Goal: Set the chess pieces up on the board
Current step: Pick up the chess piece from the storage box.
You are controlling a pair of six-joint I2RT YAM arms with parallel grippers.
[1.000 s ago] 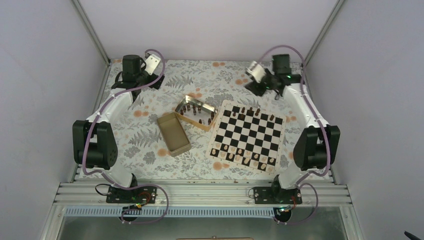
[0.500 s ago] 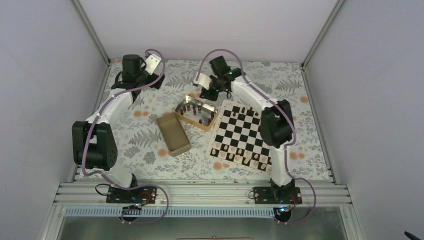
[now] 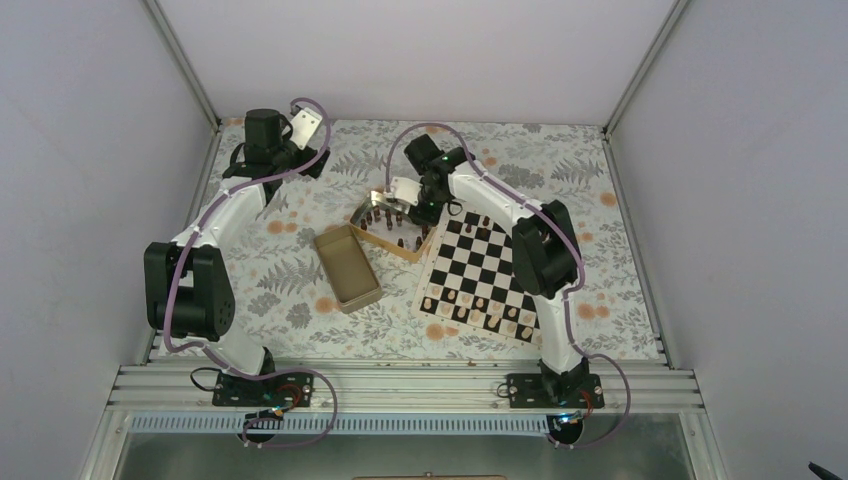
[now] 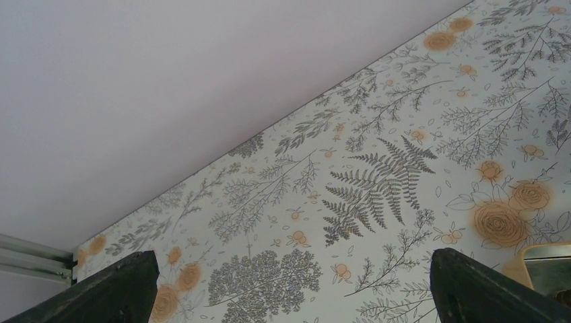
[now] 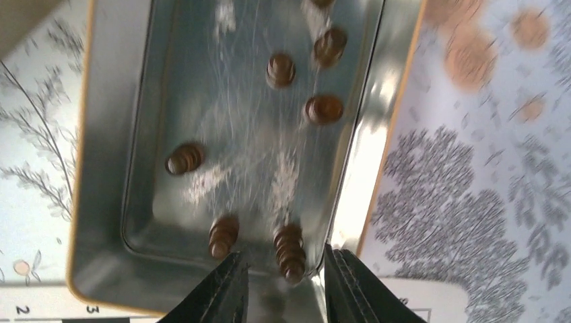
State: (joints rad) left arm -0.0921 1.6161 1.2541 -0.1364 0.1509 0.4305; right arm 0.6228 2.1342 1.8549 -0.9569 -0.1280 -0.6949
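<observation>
The chessboard (image 3: 497, 268) lies right of centre, with pale pieces on its near rows and a few dark brown chess pieces (image 3: 486, 220) on its far rows. Several more dark brown pieces (image 5: 290, 249) stand in an open golden tin (image 3: 392, 225). My right gripper (image 3: 405, 205) hangs over the tin's far end, open and empty; in the right wrist view (image 5: 286, 286) one dark piece stands between its fingers (image 5: 225, 289), another piece (image 5: 223, 235) just left. My left gripper (image 3: 310, 125) is at the far left corner, open and empty, fingers (image 4: 111, 286) wide over the cloth.
A second golden tin (image 3: 346, 266), with no pieces in it, lies left of the first. The floral cloth (image 3: 300, 290) covers the table. Metal frame posts and white walls close in the back and sides.
My right arm has swung from the far right corner leftward across the board and come down over the tin with the dark pieces. The left arm has not moved.
</observation>
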